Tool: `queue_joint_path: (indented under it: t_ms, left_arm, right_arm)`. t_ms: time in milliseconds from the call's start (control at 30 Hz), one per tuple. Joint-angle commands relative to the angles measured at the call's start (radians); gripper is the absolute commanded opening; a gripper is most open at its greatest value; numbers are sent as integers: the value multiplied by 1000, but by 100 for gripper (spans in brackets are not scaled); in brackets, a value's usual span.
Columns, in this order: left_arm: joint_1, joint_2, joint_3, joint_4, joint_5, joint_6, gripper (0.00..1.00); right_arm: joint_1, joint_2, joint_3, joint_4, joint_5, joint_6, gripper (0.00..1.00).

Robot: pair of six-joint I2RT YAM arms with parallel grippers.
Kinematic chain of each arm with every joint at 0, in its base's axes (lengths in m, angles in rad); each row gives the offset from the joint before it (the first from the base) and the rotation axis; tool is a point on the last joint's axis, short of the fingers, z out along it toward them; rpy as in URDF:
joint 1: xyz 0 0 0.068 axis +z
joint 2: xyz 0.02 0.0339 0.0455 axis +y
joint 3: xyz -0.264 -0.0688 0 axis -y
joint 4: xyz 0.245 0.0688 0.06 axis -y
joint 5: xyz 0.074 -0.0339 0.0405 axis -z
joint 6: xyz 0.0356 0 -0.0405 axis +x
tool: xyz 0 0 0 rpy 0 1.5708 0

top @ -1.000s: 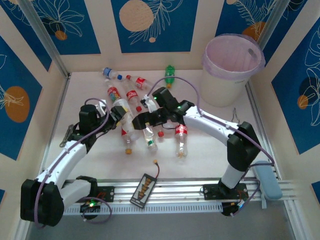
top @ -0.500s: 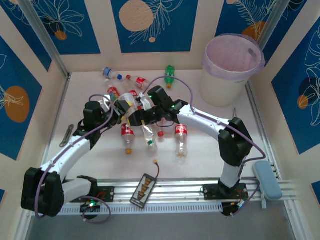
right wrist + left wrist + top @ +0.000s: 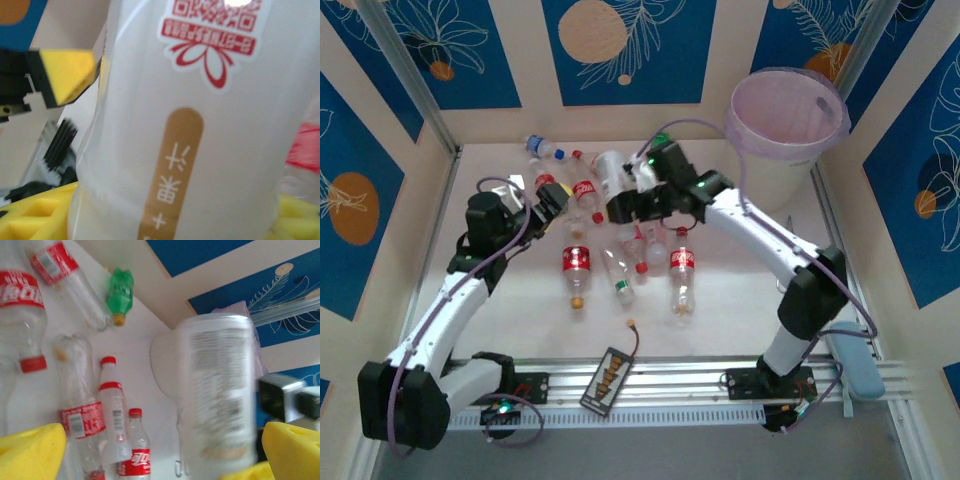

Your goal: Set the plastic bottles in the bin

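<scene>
One bin, a big round white bucket with a pale lilac bag over the rim, stands at the far right corner of the tabletop. Its inside shows pink liner; contents can't be told from this angle.

One milky white bottle is off the tabletop, clamped in the right jaws, left of the bin and well apart from it. In the right wrist view it has a red printed code with a flower mark and a tan oval with characters. Yellow pads press it from both sides.

Left jaws are spread wide and grip nothing; their yellow pads show at both lower corners of the left wrist view, with the white bottle blurred between and beyond them.

Other bottles lie loose mid-tabletop, roughly ten. The exact count is unclear where the arms cover them.
- Green bottle, orange cap: one, by the back wall.
- Blue-capped bottle: one, far left of the group.
- Clear red-label bottles, mostly red caps: about eight, on their sides, some touching.

One small black board with a cable sits on the near rail.
</scene>
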Motion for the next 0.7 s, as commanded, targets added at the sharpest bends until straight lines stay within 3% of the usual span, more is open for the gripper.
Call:
queue_joint_path:
  t_ms: [0, 133, 400, 667]
  left_arm:
    - [6, -12, 32, -192, -29, 149, 100]
    - [-33, -29, -24, -236, -75, 175, 99]
    - [-77, -49, -23, -442, -212, 325, 99]
    - [-93, -33, -66, -439, -215, 339, 99]
  right_arm:
    - [-67, -81, 132, -193, 162, -130, 54]
    - [-184, -57, 318, -287, 303, -215, 51]
    - [-409, 55, 571, -254, 479, -274, 47]
    - [-616, 264, 779, -235, 483, -279, 42]
